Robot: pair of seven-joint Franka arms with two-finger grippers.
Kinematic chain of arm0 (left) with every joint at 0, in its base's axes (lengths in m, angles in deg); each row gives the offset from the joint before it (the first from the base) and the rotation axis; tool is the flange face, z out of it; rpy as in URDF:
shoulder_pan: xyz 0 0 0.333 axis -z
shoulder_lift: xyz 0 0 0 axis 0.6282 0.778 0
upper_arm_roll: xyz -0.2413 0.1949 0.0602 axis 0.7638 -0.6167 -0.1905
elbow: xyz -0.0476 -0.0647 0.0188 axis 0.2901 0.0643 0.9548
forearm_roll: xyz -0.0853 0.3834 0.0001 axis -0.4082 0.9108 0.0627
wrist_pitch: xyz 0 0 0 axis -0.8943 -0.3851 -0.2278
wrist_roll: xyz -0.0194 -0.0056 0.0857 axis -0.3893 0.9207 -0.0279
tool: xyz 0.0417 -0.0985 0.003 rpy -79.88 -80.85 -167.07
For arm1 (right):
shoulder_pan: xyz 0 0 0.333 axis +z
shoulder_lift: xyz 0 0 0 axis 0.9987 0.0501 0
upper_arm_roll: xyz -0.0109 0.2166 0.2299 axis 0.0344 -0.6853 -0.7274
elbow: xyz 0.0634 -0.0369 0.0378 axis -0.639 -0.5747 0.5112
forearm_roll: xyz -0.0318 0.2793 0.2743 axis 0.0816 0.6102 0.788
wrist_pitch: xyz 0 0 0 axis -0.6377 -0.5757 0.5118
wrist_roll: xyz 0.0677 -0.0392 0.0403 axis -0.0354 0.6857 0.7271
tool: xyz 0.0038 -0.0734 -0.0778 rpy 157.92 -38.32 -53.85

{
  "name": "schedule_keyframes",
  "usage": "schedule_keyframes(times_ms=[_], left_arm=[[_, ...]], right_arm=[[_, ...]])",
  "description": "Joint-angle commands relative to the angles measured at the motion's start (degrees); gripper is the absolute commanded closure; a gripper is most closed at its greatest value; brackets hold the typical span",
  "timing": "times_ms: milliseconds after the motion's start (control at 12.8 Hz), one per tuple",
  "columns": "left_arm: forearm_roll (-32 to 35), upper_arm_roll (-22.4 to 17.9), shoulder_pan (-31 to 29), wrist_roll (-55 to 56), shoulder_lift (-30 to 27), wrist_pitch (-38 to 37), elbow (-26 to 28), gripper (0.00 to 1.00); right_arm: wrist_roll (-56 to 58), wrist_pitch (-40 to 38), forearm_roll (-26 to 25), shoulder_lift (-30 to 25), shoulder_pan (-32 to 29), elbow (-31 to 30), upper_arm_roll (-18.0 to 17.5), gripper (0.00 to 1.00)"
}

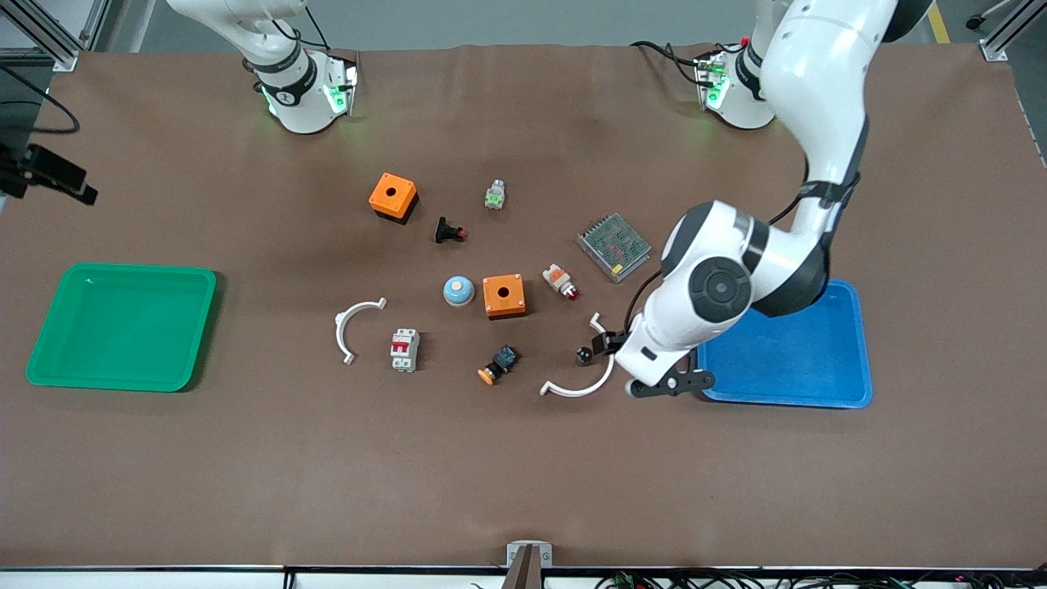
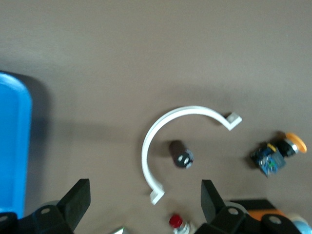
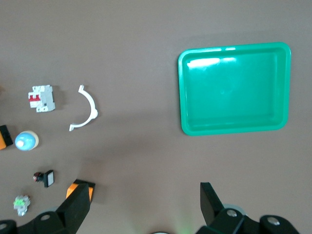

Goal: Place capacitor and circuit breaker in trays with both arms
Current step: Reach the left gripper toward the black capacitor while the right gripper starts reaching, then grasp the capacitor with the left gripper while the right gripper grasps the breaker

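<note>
The capacitor (image 1: 583, 355), a tiny black cylinder, stands on the brown mat inside a white curved clip (image 1: 579, 386). My left gripper (image 1: 603, 341) hangs open just over it, beside the blue tray (image 1: 785, 360). In the left wrist view the capacitor (image 2: 182, 157) lies ahead of the open, empty left gripper (image 2: 145, 202), within the clip (image 2: 163, 131). The circuit breaker (image 1: 404, 349), white-grey with red levers, lies toward the right arm's end, beside another white clip (image 1: 353, 327). My right gripper (image 3: 145, 200) is open and empty, high over the table; its view shows the breaker (image 3: 41, 98). It is at the left edge of the front view.
A green tray (image 1: 123, 325) sits at the right arm's end. Two orange boxes (image 1: 393, 196) (image 1: 503, 295), a blue dome (image 1: 459, 290), a black push-button (image 1: 450, 232), an orange-capped button (image 1: 496, 365), a white-and-orange part (image 1: 560, 281) and a mesh-covered box (image 1: 614, 246) lie mid-table.
</note>
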Motion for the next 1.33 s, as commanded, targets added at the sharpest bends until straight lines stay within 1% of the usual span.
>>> schedule_keyframes(times_ms=[0, 78, 234, 312, 391, 469, 547, 625, 703, 781, 859, 938, 1016, 1094, 1250], left_arm=[[1.1, -3.7, 5.1, 5.4, 5.6, 3.3, -5.1, 0.00], [1.1, -3.7, 5.5, 6.4, 6.4, 5.1, -5.1, 0.00], [1.1, -3.8, 7.2, 7.7, 8.5, 8.0, -5.2, 0.00], [1.0, -3.8, 7.4, 7.9, 8.8, 9.2, -5.1, 0.00], [1.0, -3.8, 7.4, 8.2, 8.9, 9.5, -5.1, 0.00], [0.9, -3.8, 7.4, 8.2, 9.3, 9.5, -5.1, 0.00], [1.0, -3.8, 7.5, 8.6, 9.8, 9.5, -5.0, 0.00], [1.0, -3.8, 7.6, 8.8, 10.4, 9.5, -5.0, 0.00], [1.1, -3.9, 8.4, 8.8, 11.0, 9.7, -4.9, 0.00], [1.2, -4.0, 8.5, 8.8, 11.4, 9.7, -4.8, 0.00], [1.2, -4.0, 8.6, 8.8, 11.5, 9.7, -4.7, 0.00], [1.3, -4.0, 8.6, 8.8, 11.5, 9.8, -4.5, 0.00], [1.3, -4.0, 8.7, 9.3, 11.5, 9.7, -4.4, 0.00], [1.3, -4.0, 8.9, 10.0, 11.9, 9.8, -4.4, 0.03], [1.4, -4.0, 8.9, 10.5, 12.1, 9.8, -4.4, 0.17]], right_arm=[[1.3, 3.7, 0.8, 6.4, -0.1, 1.6, 0.1, 0.00], [3.1, 4.9, 0.6, 9.3, -0.2, 1.6, 0.2, 0.00], [3.4, 6.1, 0.8, 11.1, 0.7, 0.9, 0.1, 0.00], [2.9, 6.8, 1.9, 11.8, 1.6, -0.2, 0.0, 0.00], [0.5, 8.1, 5.3, 12.0, 3.6, -1.7, 0.1, 0.00], [-4.5, 11.2, 7.2, 12.0, 4.6, -4.1, 0.0, 0.00], [-6.7, 15.8, 7.6, 11.9, 6.7, -7.8, -0.1, 0.00], [-7.6, 19.4, 8.1, 11.9, 9.5, -10.2, -0.1, 0.00], [-9.4, 23.4, 9.9, 12.0, 11.3, -13.0, -0.1, 0.00], [-10.5, 27.4, 10.5, 12.2, 13.8, -15.4, -0.1, 0.00], [-12.6, 33.2, 10.6, 12.5, 17.0, -18.7, -0.1, 0.00], [-15.6, 38.2, 10.6, 13.6, 19.2, -20.6, -0.1, 0.00], [-17.4, 41.4, 10.6, 15.7, 22.2, -20.9, -0.1, 0.00], [-18.2, 44.1, 10.5, 17.9, 23.6, -20.7, -0.1, 0.00], [-19.8, 50.1, 10.5, 22.3, 26.3, -20.7, -0.1, 0.00]])
